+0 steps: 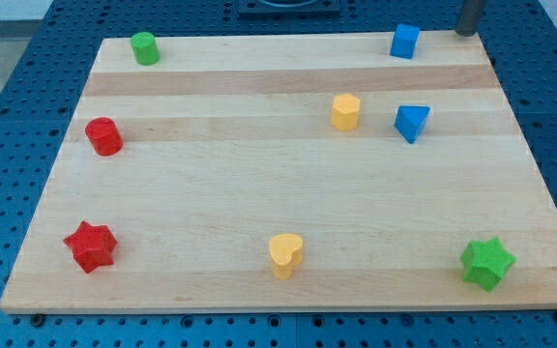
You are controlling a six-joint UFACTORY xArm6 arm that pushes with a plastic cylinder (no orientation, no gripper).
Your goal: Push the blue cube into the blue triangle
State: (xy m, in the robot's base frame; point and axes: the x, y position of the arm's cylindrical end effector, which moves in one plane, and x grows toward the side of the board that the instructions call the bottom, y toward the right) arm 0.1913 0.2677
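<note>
I am at the approach step: my tip sits at the view's top right, just right of the blue cube, apart from it. The blue triangle lies below the cube on the table. Next I must get above the cube and push downward. My rod is cut off at the frame's top; I carry no hand.

Pale wooden worktop board with lengthwise grain bands, a darker strip running just below its top edge. It sits on a blue perforated metal base plate, regular hole grid, visible past all four edges of the board. Beyond the top edge, near the middle, a dark grey mount block, cropped. Top corners show strips of light grey floor. Lighting even, diffuse, soft shadows only.
</note>
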